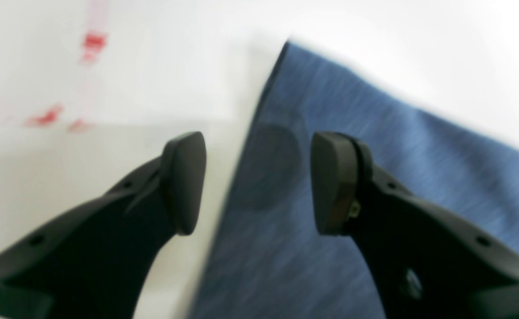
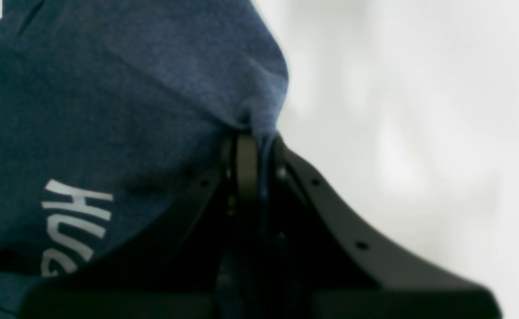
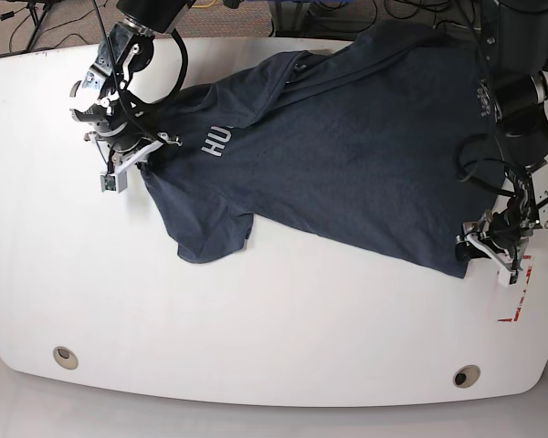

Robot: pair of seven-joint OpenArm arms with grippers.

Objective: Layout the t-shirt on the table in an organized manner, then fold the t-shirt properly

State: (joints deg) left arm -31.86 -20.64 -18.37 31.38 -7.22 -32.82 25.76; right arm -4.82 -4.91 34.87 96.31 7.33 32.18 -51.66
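The t-shirt (image 3: pixel 347 155) lies spread but crooked on the table (image 3: pixel 256 338). It looks soft and light, best held at its edges. The right claw (image 2: pixel 255 166) pinches its fabric; the left claw (image 1: pixel 258 184) is open over its corner.

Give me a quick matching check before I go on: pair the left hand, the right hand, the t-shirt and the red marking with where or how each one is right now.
Things:
1. left hand
2. right hand
3. t-shirt
4. red marking

States:
A. clamped shut on a fold of fabric
B. spread across the table, lettering facing up
C. open, straddling the shirt's edge
D. on the bare tabletop beside the shirt's corner

Pairs: 1-C, 2-A, 3-B, 4-D
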